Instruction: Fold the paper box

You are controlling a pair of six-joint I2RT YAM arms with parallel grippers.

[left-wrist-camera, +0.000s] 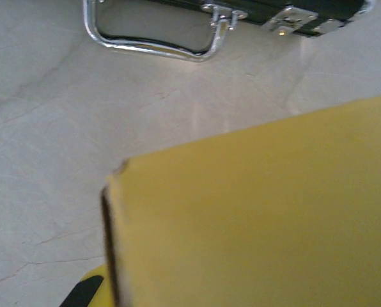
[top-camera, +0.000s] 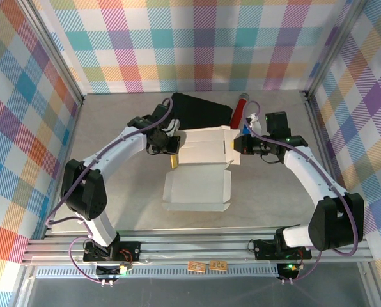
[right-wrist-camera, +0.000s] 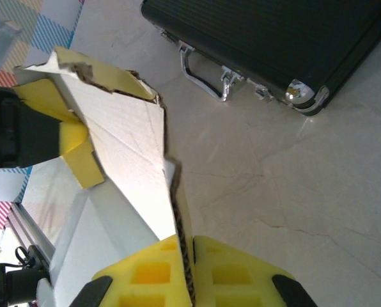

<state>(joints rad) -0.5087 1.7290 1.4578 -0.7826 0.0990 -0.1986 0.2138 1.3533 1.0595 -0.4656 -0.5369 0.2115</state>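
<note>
- Grey bench (top-camera: 114,128) carries the paper box (top-camera: 200,173), half raised at centre, near the black case (top-camera: 200,110).
- Your left hand (top-camera: 173,152) pinches its left flap.
- Your right hand (right-wrist-camera: 192,262) pinches its right edge.

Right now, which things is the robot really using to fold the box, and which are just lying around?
For the job:
- the paper box
- the left jaws and right jaws, both shut on its edges

Just lying about:
- the black hard case behind the box
- a red cylinder beside the case
- two small orange boards by the front rail
</note>
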